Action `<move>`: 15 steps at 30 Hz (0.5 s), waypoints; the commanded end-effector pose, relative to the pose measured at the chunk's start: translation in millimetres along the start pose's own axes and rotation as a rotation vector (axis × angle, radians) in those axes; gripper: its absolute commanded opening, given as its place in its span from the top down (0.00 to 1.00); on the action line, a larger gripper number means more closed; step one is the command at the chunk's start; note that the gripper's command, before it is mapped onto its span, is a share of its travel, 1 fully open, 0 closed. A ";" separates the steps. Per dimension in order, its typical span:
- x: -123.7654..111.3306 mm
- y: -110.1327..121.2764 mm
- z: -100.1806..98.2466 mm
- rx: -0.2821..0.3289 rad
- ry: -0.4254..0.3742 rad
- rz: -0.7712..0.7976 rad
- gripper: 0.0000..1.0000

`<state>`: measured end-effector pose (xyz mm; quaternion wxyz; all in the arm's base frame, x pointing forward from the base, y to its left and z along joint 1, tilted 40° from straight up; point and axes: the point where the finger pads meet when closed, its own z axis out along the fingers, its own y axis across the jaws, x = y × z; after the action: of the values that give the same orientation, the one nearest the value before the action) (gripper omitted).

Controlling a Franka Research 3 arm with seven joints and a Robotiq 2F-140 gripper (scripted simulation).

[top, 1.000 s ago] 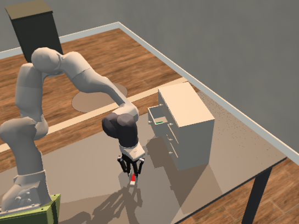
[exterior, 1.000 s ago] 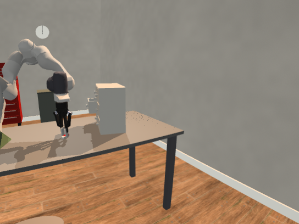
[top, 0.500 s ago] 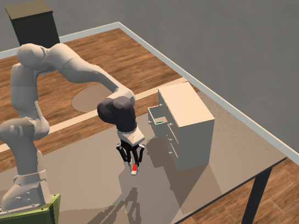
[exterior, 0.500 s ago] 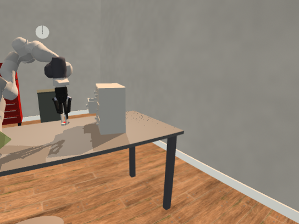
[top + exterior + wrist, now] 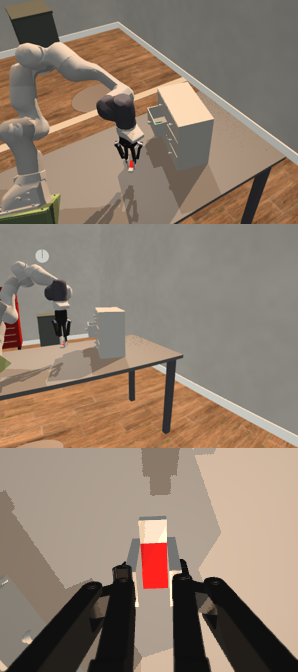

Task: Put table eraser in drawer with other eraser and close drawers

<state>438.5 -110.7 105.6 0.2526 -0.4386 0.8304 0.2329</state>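
Observation:
The eraser (image 5: 131,165) is a red and white block. My gripper (image 5: 131,160) is shut on it and holds it a little above the table, left of the chest (image 5: 183,123). In the wrist view the eraser (image 5: 153,560) sits between the two black fingers, its white end pointing away. A middle drawer of the chest stands pulled out toward the arm, with a small green thing (image 5: 158,122) inside. The other drawers look pushed in. In the exterior view the gripper (image 5: 62,340) hangs left of the chest (image 5: 110,332).
The table's right edge (image 5: 246,175) lies beyond the chest. The robot's base (image 5: 30,208) stands at the table's near left corner. A dark cabinet (image 5: 33,22) stands on the floor behind.

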 end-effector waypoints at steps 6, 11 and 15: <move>-31.9 1.7 -1.2 -0.002 -0.004 -0.314 0.89; -46.0 2.9 -1.5 -0.002 -0.004 -0.451 0.89; -61.6 4.8 -1.7 -0.001 -0.004 -0.604 0.89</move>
<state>459.0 -80.5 137.2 0.2844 -0.5861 0.7364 0.1827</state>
